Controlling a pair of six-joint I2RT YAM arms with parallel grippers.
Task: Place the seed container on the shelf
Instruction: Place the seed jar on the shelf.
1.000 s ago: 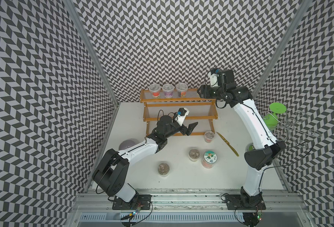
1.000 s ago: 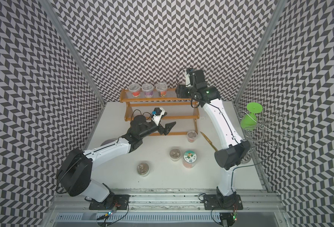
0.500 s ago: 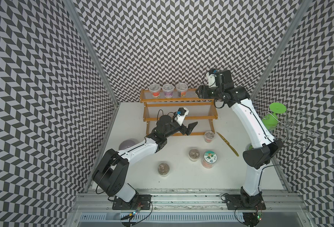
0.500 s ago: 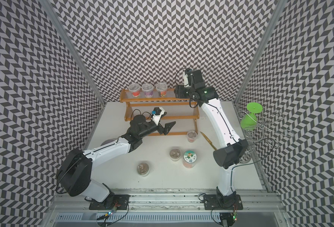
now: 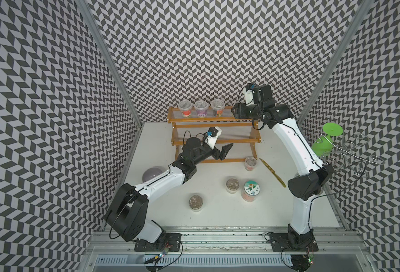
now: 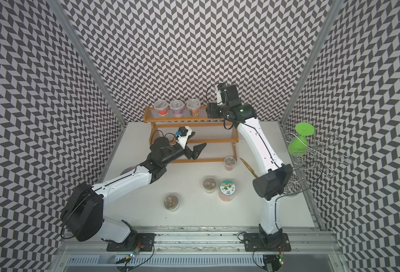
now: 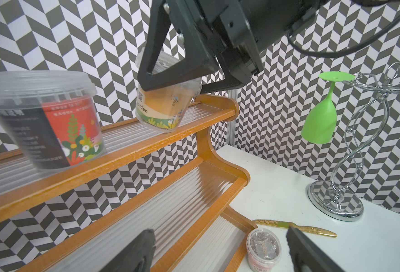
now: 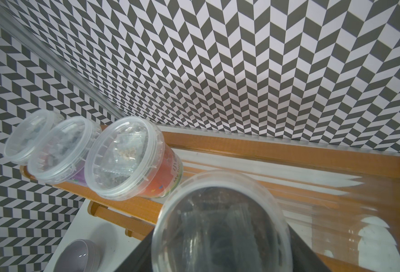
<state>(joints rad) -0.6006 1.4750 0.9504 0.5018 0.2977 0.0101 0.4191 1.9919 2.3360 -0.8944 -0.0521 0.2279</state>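
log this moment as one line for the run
phase: placing | right gripper: shut on seed container | seed container: tilted over shelf top tier | left gripper: open, empty

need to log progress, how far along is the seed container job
Done: a row of three containers stands on the shelf, on its top tier. In hand: the right gripper is shut on a fourth seed container, tilted over that tier's right end; the left gripper is open and empty. Left: set it flat and let go. Four more cups sit on the table.
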